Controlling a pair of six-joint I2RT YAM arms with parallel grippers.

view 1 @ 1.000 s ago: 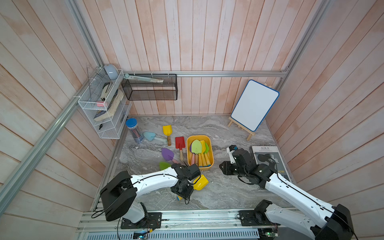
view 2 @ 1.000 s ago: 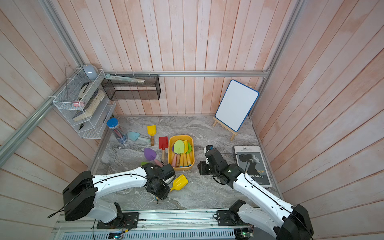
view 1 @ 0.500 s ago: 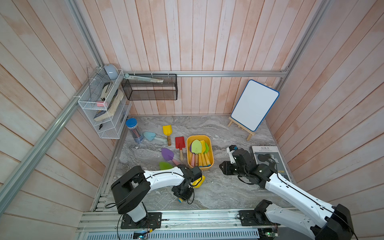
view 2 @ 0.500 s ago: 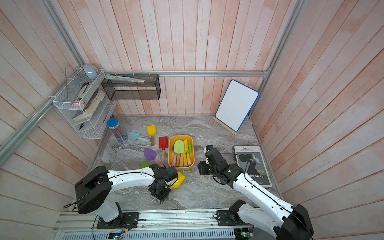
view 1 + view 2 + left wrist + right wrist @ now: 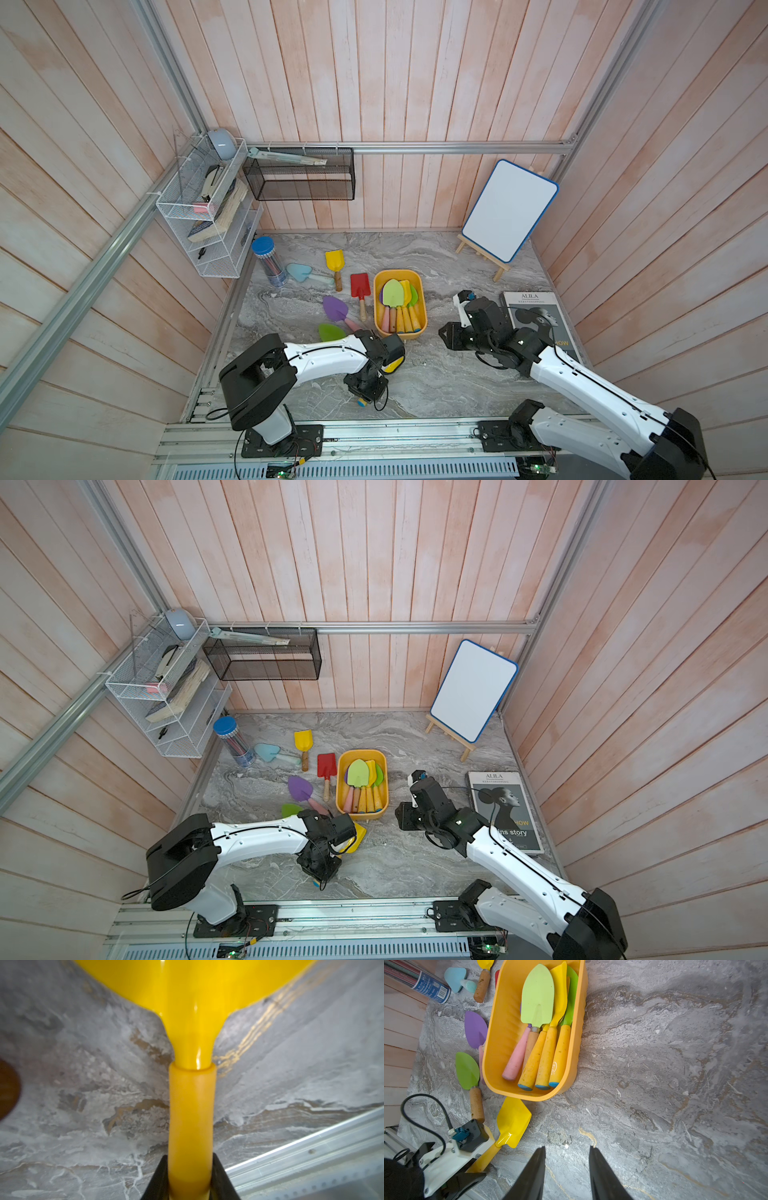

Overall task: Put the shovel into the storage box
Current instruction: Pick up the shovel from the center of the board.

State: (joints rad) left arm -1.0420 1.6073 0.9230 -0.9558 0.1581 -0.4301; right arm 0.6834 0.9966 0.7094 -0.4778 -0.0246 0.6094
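Our left gripper (image 5: 190,1167) is now pinched shut on the handle of the yellow shovel (image 5: 513,1122); a second ago its jaws were wider apart over it. The blade sits just beside the near end of the storage box (image 5: 494,1047), not in it yet, so we reckon lift-and-drop comes next. Our right gripper (image 5: 566,1153) hangs parted and empty.

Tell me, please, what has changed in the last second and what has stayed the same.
The left gripper closed its fingers on the handle of the yellow shovel; a second ago they stood open around it. The shovel is still just outside the storage box. The right gripper stayed open and idle, and the other shovels did not move.
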